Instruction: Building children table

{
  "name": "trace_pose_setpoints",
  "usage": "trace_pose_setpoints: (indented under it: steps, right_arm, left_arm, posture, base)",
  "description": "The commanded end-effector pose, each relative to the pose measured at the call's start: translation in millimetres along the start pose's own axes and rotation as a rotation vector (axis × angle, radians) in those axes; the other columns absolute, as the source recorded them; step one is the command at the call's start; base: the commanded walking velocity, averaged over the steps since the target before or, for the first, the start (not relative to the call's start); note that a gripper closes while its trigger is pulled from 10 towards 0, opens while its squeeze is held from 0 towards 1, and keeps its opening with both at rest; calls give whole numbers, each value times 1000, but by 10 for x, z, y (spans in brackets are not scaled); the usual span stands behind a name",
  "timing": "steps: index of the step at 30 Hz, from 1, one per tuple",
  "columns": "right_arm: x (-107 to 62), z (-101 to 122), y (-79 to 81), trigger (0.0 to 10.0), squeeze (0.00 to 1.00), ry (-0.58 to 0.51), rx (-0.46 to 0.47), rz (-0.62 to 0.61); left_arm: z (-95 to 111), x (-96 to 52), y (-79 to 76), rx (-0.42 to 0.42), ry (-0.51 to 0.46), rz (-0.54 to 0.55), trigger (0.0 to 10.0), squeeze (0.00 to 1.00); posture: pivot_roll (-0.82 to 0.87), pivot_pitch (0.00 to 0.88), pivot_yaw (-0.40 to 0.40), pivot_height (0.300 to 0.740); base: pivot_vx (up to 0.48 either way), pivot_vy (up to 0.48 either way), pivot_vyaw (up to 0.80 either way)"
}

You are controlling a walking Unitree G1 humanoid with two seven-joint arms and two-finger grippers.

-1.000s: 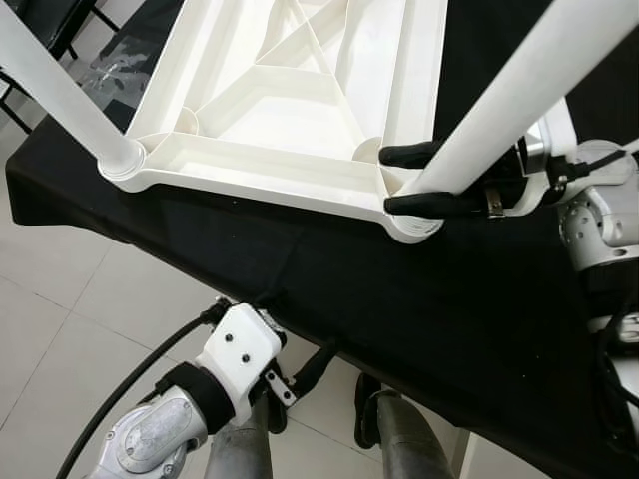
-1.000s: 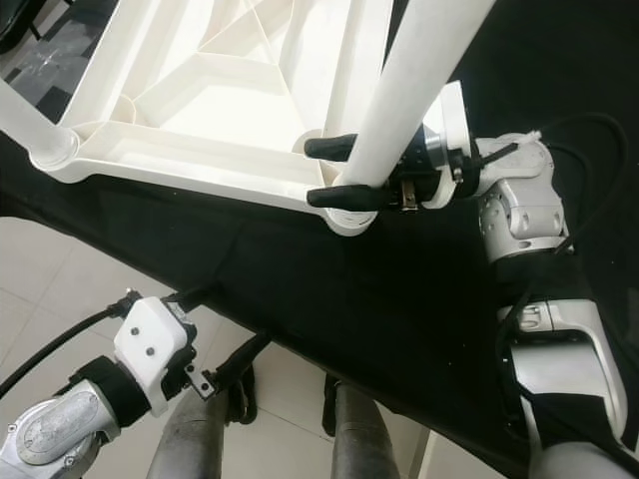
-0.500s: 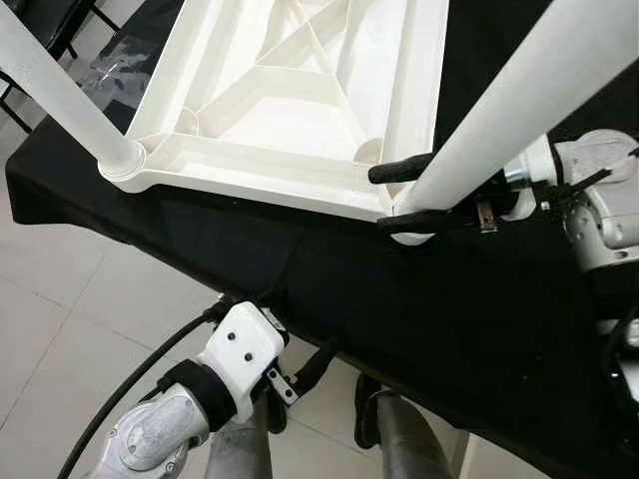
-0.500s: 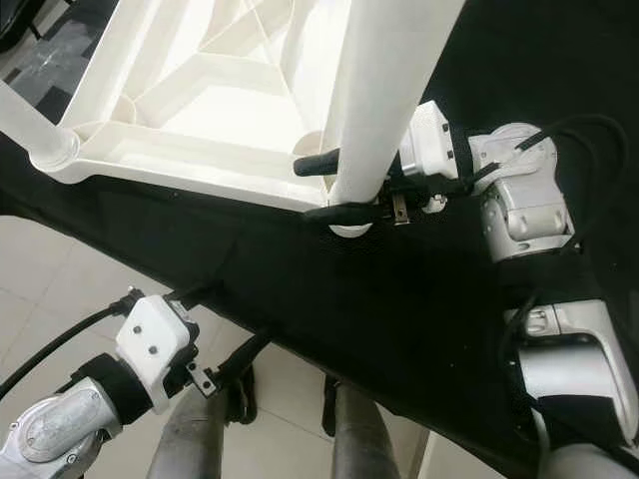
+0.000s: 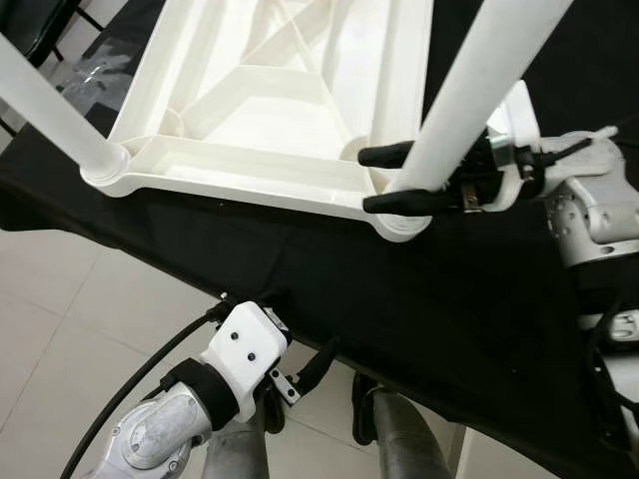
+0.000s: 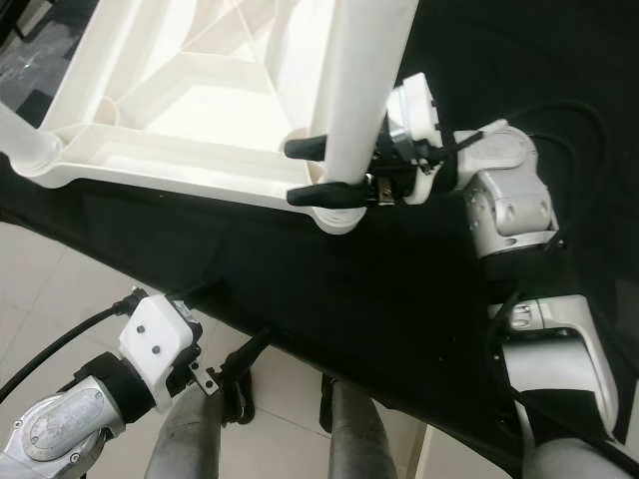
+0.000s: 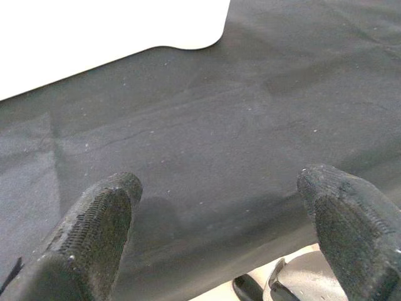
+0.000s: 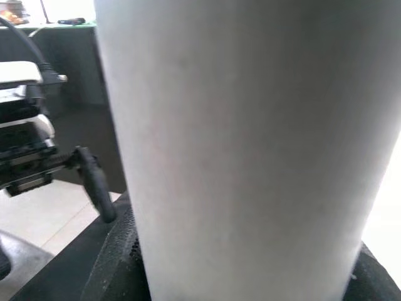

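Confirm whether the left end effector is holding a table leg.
No: the left end effector is open and holds nothing, with black cloth beyond its fingers.

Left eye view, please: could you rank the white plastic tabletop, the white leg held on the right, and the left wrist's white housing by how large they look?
1. Upturned white plastic tabletop, largest.
2. White cylindrical leg clasped by the right end effector.
3. White housing on the left wrist, smallest, while the leg's upper end sits nearest the camera.

No legible text — no labels, numbers.
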State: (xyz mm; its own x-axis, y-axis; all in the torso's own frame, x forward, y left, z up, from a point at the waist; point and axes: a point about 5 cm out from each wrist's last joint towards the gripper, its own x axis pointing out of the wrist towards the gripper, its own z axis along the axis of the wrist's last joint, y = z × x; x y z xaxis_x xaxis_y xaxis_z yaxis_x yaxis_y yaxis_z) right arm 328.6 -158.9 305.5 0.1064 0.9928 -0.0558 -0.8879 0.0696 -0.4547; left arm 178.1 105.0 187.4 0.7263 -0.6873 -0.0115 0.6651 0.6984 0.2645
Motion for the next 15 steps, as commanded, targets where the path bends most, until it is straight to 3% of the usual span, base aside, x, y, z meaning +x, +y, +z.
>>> trace_pose_setpoints:
  steps: [1,9,10,12,13,14,15]
  right_arm:
    - [12,-273,76,10000,0,69,129,-27]
    - [32,-493,216,10000,0,163,205,-266]
    - [57,-570,306,10000,0,183,256,-368]
    - [73,-711,496,10000,0,295,237,-692]
    - [58,-728,542,10000,0,324,223,-781]
    - [58,-728,542,10000,0,324,223,-781]
    - [54,-778,747,10000,0,391,255,-962]
  left_arm:
    - [-60,-12,-50,-18,28,-14,10000,0]
    - [-69,1,-55,-16,27,-16,10000,0]
    - [-74,0,-58,-16,27,-15,10000,0]
    - [-86,-3,-63,-17,30,-12,10000,0]
    - [-88,-4,-64,-18,30,-12,10000,0]
    - [-88,-4,-64,-18,30,-12,10000,0]
    - [-91,-5,-67,-19,30,-11,10000,0]
  posture:
    - [144,466,-11,740]
    - [133,464,-22,740]
    - [119,463,-36,740]
    - [117,463,-42,740]
    - [117,463,-42,740]
    - [117,463,-42,740]
    - [109,463,-43,740]
  base:
    - [0,0,0]
    - [0,0,0]
    - [0,0,0]
    - [0,0,0]
    - [0,0,0]
    - [0,0,0]
    - [0,0,0]
